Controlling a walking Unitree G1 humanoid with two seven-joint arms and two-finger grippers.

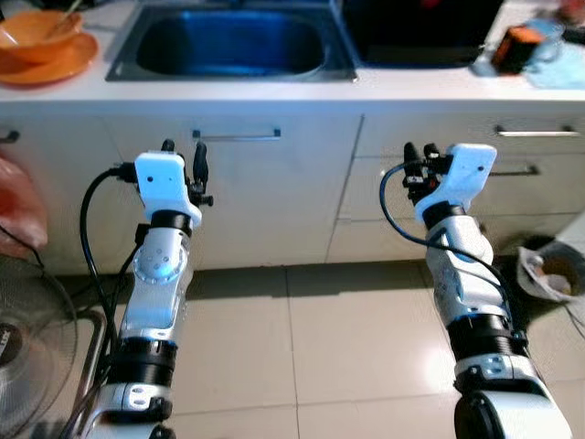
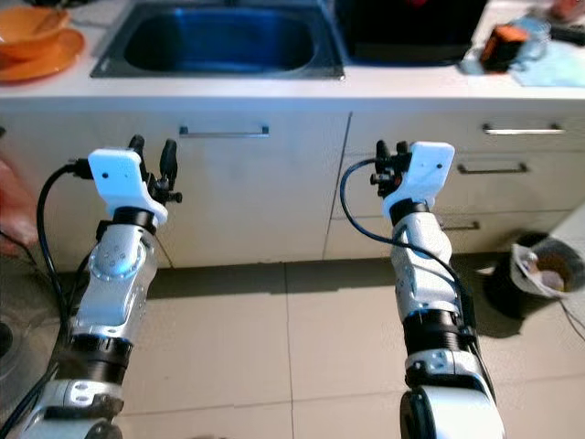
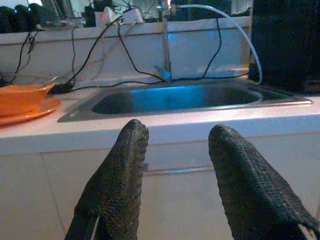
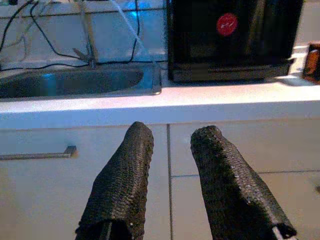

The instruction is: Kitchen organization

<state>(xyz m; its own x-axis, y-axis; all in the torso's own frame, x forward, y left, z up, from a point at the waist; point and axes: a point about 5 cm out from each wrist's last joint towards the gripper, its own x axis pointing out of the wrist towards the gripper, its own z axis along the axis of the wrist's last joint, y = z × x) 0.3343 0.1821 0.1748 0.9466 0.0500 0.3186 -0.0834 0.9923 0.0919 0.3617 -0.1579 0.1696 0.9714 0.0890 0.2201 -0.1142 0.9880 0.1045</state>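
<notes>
Both arms raised facing cabinet, left gripper (image 3: 175, 175) and right gripper (image 4: 167, 170) spread, empty. Square up on sink (image 1: 228, 46) counter first (nothing grabbed yet), then reach slow.

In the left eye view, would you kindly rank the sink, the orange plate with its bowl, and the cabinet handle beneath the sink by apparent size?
Largest to smallest:
1. sink, by far the widest.
2. orange plate with its bowl, partly cut off by the picture's edge.
3. cabinet handle, a thin bar; about as long as the plate's visible part, so length alone is uncertain.
</notes>
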